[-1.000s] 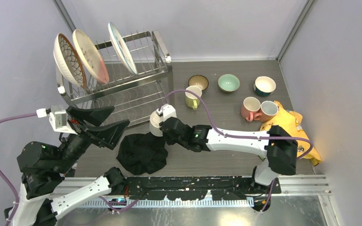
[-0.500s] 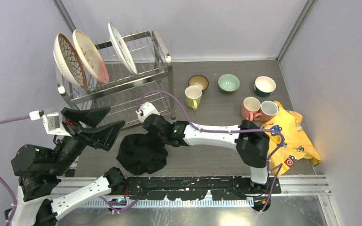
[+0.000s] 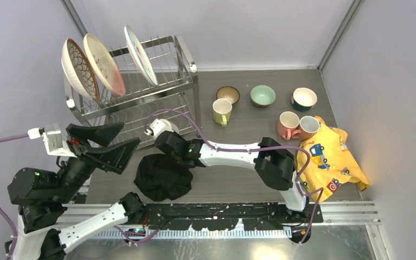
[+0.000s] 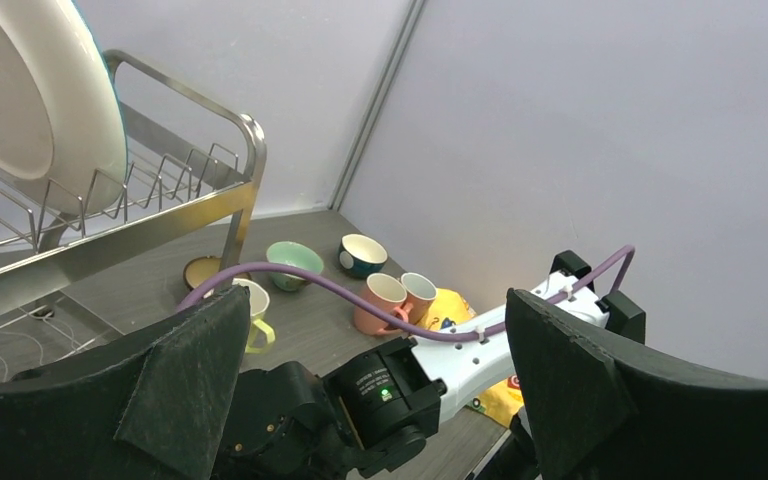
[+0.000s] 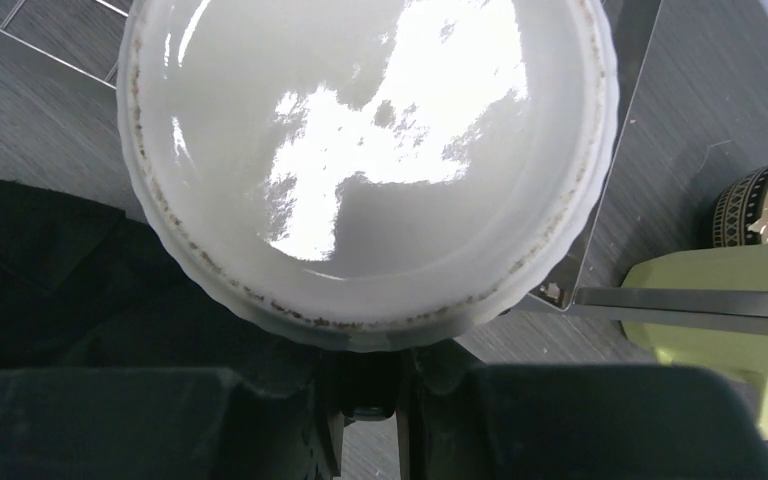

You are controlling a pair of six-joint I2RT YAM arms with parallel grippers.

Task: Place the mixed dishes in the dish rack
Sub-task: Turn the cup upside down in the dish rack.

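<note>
R tool (image 5: pixel 365 382) is pinched nearly closed on the near rim of the white bowl (image 5: pixel 370 150). A rim grip leaves the bowl's body free, prob. so it can go down betw. the wires. The bowl hangs at the front edge of the rack (image 3: pixel 157 92), lower tier, partly over the black cloth (image 3: pixel 162 176).

L tool (image 3: pixel 125 135) is spread wide w/ nothing in it, off the rack's front-left. Prob. parked clear of the R arm's approach.

Three plates (image 3: pixel 104 64) stand on edge in the upper tier, leaning on the prongs, so the lower tier is the likely spot for cups.

Not yet loaded, on the tabletop (image 3: pixel 249 130): yellow mug (image 3: pixel 222 111), two pink mugs (image 3: pixel 288 124) and three bowls (image 3: pixel 262 95) along the back.

Risk: the thin rim pinch may slip if the bowl knocks the frame.
</note>
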